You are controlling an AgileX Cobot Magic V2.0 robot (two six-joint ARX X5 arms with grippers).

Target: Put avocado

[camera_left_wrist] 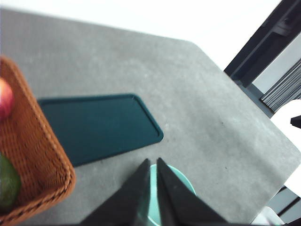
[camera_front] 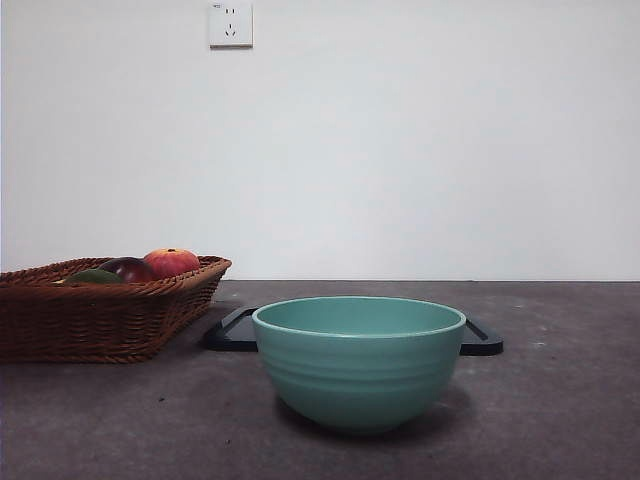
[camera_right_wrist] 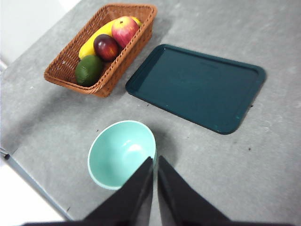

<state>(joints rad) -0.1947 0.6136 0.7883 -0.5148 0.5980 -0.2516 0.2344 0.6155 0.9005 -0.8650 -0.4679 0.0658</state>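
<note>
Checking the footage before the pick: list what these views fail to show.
- Dull dark-green avocado: in the front view the woven brown wicker basket wall hides all but its top; the left wrist view cuts it at the edge.
- Yellow banana: partly covered by other fruit in the right wrist view.
- Dark teal flat tray: the teal ceramic bowl blocks its middle in front.

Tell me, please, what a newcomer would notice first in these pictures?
The teal bowl stands empty at the near middle of the table. Behind it lies a dark tray, bare. To one side, a wicker basket holds the avocado, a maroon fruit, a red-orange fruit and a banana.
</note>
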